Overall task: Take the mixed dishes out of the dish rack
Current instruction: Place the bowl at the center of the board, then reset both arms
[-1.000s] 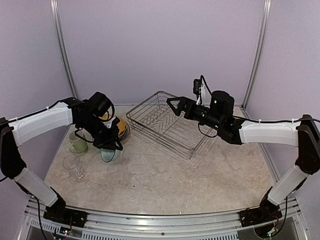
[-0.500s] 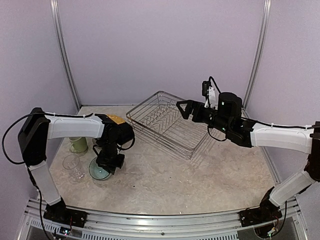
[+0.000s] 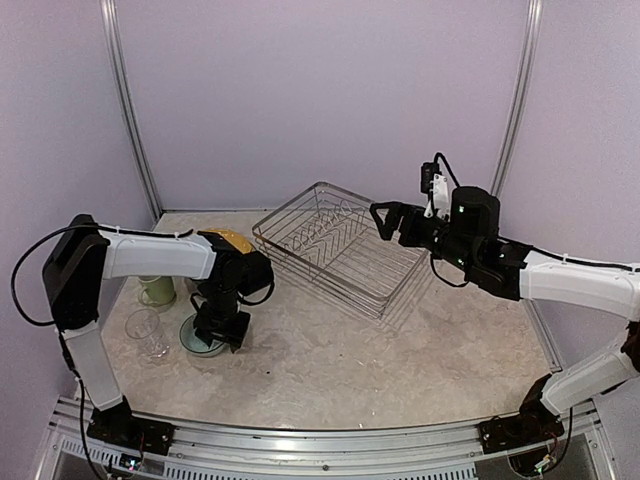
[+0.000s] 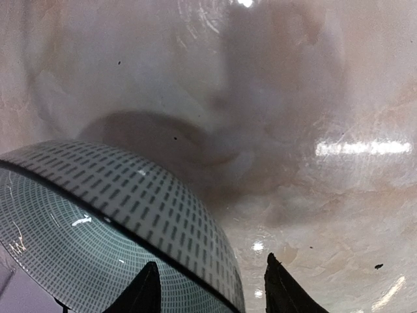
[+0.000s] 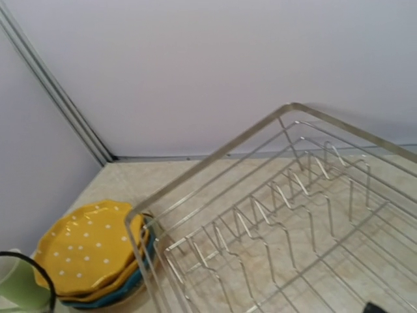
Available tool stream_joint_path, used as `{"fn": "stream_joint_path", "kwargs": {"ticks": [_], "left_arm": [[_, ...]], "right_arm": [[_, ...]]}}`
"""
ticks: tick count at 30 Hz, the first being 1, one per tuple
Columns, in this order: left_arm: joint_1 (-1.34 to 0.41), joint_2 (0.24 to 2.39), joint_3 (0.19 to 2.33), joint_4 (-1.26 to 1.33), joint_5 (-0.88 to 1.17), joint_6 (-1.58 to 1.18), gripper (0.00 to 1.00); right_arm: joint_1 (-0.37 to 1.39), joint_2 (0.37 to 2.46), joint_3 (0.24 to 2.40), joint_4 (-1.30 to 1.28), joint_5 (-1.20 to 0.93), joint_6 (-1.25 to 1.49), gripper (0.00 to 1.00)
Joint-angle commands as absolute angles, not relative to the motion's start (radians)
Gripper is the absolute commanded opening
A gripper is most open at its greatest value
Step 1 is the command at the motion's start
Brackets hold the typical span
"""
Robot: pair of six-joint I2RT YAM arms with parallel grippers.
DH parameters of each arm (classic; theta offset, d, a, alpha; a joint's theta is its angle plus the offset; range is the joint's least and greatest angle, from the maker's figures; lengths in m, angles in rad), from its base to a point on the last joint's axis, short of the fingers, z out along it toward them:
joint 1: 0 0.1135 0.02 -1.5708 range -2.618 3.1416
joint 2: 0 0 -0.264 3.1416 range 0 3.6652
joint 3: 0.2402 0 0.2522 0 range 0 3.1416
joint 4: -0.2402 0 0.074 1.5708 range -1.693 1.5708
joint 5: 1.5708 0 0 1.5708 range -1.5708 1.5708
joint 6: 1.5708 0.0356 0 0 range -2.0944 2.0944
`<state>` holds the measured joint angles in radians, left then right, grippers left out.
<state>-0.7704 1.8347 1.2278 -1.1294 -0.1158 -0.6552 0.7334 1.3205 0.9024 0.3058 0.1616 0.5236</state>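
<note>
- Top external view is showing two tools: the left tool (image 3: pixel 220 330) is pointing down at the bench (image 3: pixel 400 350), and the right tool (image 3: pixel 385 218) is hanging in the air.
- Left tool's jaws are standing parted, gripping nothing. In the left wrist view, one fingertip (image 4: pixel 146 290) is sitting over the inside of the one small light-blue bowl (image 4: pixel 98 222), and the other is just outside its wall, off it.
- That bowl is sitting on the bench right under the left tool.
- One clear glass (image 3: pixel 147 333) is standing just left of the left tool, with one pale green mug (image 3: pixel 157 290) beyond the glass.
- One stack is lying just beyond the left tool: two orange scalloped plates (image 5: pixel 91 251) on top and one blue plate (image 5: pixel 107 298) showing only its rim. I cannot tell what is lying lower.
- Right tool's jaws are gaping wide, holding nothing.
- One dish rack (image 3: pixel 335 250) is sitting on the bench, below the right tool and to its left.
</note>
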Motion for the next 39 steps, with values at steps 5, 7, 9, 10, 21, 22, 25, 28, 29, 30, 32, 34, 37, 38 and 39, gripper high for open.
{"fn": "stream_joint_path", "kwargs": {"ticks": [5, 7, 9, 10, 21, 22, 25, 28, 29, 30, 32, 34, 37, 38, 39], "left_arm": [[-0.769, 1.699, 1.318, -1.184, -0.118, -0.631, 0.72], [-0.764, 1.644, 1.349, -1.189, -0.114, -0.612, 0.77], [-0.753, 1.594, 1.387, -1.189, -0.106, -0.587, 0.81], [-0.746, 1.569, 1.406, -1.186, -0.096, -0.57, 0.82], [-0.657, 1.222, 1.604, -0.949, -0.071, -0.377, 0.96], [-0.645, 1.197, 1.606, -0.903, -0.068, -0.363, 0.98], [-0.621, 1.098, 1.596, -0.766, -0.051, -0.31, 0.99], [-0.62, 1.031, 1.598, -0.665, -0.045, -0.234, 0.99], [-0.62, 1.013, 1.599, -0.645, -0.054, -0.215, 0.99], [-0.62, 1.003, 1.6, -0.624, -0.062, -0.197, 0.99], [-0.62, 0.983, 1.603, -0.595, -0.07, -0.161, 0.99], [-0.62, 0.962, 1.602, -0.57, -0.084, -0.143, 0.99], [-0.621, 0.93, 1.591, -0.533, -0.108, -0.128, 0.99], [-0.62, 0.92, 1.586, -0.52, -0.117, -0.124, 0.99], [-0.62, 0.912, 1.58, -0.511, -0.126, -0.118, 0.99]], "right_arm": [[0.73, 1.235, 0.93, 0.179, 0.246, 0.449, 1.0], [0.729, 1.217, 0.954, 0.135, 0.258, 0.413, 1.0], [0.731, 1.193, 0.983, 0.081, 0.269, 0.373, 1.0], [0.732, 1.183, 0.996, 0.057, 0.278, 0.349, 1.0], [0.732, 1.022, 1.149, -0.123, 0.387, 0.141, 1.0], [0.732, 1.004, 1.158, -0.122, 0.379, 0.127, 1.0], [0.731, 0.952, 1.175, -0.114, 0.359, 0.101, 1.0], [0.731, 0.933, 1.214, -0.15, 0.36, 0.083, 1.0], [0.73, 0.929, 1.233, -0.171, 0.364, 0.078, 1.0], [0.731, 0.923, 1.247, -0.18, 0.369, 0.076, 1.0], [0.731, 0.906, 1.253, -0.177, 0.374, 0.067, 1.0], [0.731, 0.889, 1.253, -0.171, 0.385, 0.062, 1.0], [0.731, 0.874, 1.258, -0.164, 0.406, 0.054, 1.0], [0.731, 0.87, 1.26, -0.16, 0.406, 0.051, 1.0], [0.731, 0.866, 1.26, -0.156, 0.405, 0.051, 1.0]]}}
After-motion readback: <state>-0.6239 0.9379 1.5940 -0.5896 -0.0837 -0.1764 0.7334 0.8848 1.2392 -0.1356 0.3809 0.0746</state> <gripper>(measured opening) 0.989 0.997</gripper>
